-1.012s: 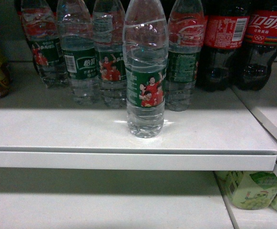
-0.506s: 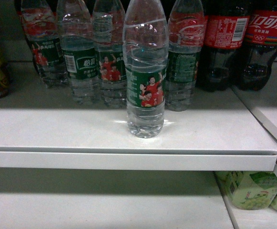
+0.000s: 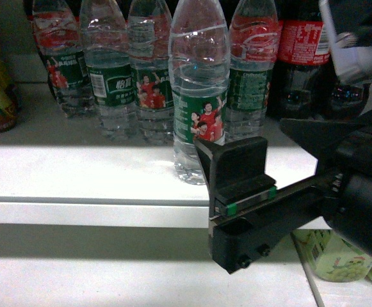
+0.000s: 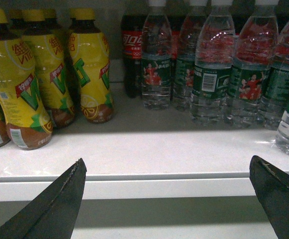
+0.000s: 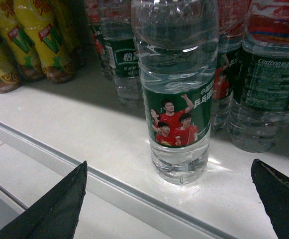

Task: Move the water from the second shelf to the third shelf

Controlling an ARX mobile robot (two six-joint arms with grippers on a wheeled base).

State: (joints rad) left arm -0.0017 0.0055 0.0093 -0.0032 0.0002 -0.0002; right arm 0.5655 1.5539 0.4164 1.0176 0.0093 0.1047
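The water [image 3: 198, 96] is a clear ribbed bottle with a green label showing people in red shirts. It stands upright near the front edge of the white shelf [image 3: 77, 173], ahead of a row of like bottles [image 3: 109, 70]. My right gripper [image 3: 259, 134] is open, just in front of the bottle and to its right, touching nothing. In the right wrist view the water [image 5: 176, 99] stands beyond the wide-spread right gripper [image 5: 167, 167], centred between its fingers. My left gripper [image 4: 167, 163] is open and empty before the shelf edge [image 4: 144, 186], further left. It is outside the head view.
Dark cola bottles [image 3: 304, 51] stand to the right of the water row. Yellow drink bottles [image 4: 30, 74] fill the shelf's left side. A lower shelf [image 3: 109, 275] lies below, with green drink packs [image 3: 339, 256] at its right. A shelf bracket edge sits at the right.
My right gripper has come into the head view from the lower right, open, up to the front bottle. The bottles have not moved.
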